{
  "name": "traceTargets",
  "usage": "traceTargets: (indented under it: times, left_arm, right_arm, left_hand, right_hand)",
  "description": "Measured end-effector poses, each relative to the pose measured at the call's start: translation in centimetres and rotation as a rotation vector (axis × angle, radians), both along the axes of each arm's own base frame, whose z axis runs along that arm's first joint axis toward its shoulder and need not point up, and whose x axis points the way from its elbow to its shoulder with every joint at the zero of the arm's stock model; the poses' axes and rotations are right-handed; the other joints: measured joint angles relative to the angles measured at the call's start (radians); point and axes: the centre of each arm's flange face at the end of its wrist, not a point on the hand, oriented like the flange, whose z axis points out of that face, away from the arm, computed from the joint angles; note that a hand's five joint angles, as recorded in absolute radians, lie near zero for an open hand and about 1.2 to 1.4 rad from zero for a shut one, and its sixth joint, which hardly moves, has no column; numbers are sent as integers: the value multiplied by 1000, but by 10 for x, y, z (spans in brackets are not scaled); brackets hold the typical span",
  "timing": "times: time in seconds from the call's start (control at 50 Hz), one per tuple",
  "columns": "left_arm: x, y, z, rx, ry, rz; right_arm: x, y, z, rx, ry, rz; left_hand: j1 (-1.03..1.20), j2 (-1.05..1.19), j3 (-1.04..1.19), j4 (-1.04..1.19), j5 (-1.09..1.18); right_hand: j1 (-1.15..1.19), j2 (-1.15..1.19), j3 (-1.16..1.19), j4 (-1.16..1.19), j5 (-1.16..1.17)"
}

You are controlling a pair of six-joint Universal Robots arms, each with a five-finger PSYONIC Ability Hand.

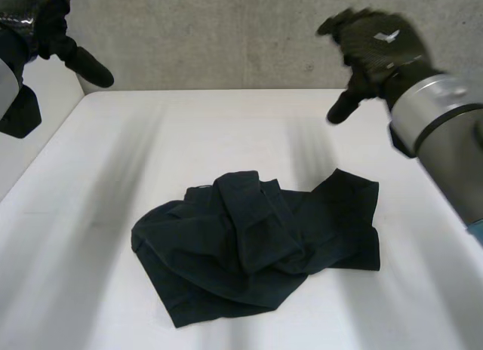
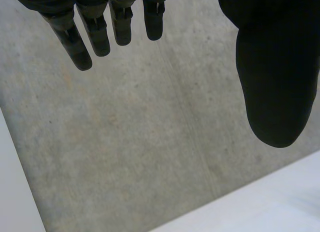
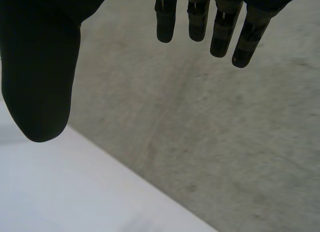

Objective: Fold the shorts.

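Note:
Dark shorts lie crumpled in a loose heap on the white table, slightly toward the front. My left hand is raised high above the table's far left corner, well away from the cloth. Its fingers are straight and its thumb stands apart, with nothing between them. My right hand hovers high over the far right part of the table, also off the shorts. Its fingers hang straight, its thumb is spread wide, and it holds nothing.
A grey concrete wall rises behind the table's far edge. The table's left edge runs diagonally, with a white surface beyond it. Bare tabletop surrounds the shorts on all sides.

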Motion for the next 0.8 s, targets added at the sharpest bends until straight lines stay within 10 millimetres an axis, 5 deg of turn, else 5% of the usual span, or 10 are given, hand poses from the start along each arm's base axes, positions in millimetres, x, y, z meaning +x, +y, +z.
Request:
traceTargets:
  times: [0.26,0.6,0.72,0.8]
  left_arm:
    - [1,2,-16,156,-112,1]
    - [0,5,-26,159,-127,0]
    - [1,5,-56,193,-185,-5]
    - [3,7,-90,239,-309,-28]
  right_arm:
    - [-31,-10,14,18,-20,-158]
    - [-38,-19,8,45,3,-170]
    - [-33,-12,-15,93,87,-93]
    - [-28,0,-50,163,183,21]
  left_hand:
    - [0,0,0,0,0]
    - [0,0,0,0,0]
    - [0,0,0,0,0]
    - [0,0,0,0,0]
  right_hand:
    - [0,0,0,0,0]
    - [0,0,0,0,0]
    - [0,0,0,0,0]
    - [0,0,0,0,0]
